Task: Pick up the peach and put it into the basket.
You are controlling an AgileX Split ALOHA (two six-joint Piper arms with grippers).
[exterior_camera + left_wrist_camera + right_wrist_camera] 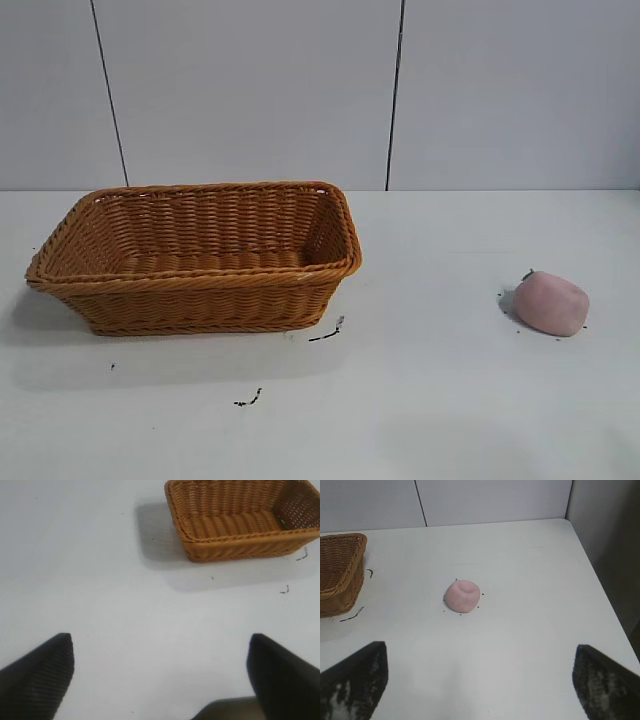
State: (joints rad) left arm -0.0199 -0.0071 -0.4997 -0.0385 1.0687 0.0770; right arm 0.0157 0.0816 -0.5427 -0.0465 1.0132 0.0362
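The pink peach [551,303] lies on the white table at the right; it also shows in the right wrist view [462,596]. The orange-brown wicker basket [200,285] stands at the left, empty inside, and shows in the left wrist view [240,537] and at the edge of the right wrist view [340,575]. Neither arm appears in the exterior view. My right gripper [480,677] is open and empty, some way short of the peach. My left gripper [160,672] is open and empty over bare table, away from the basket.
Small dark specks and scraps [325,334] lie on the table near the basket's front corner and around the peach. The table's far-right edge [600,585] drops off beside a grey wall. Wall panels stand behind the table.
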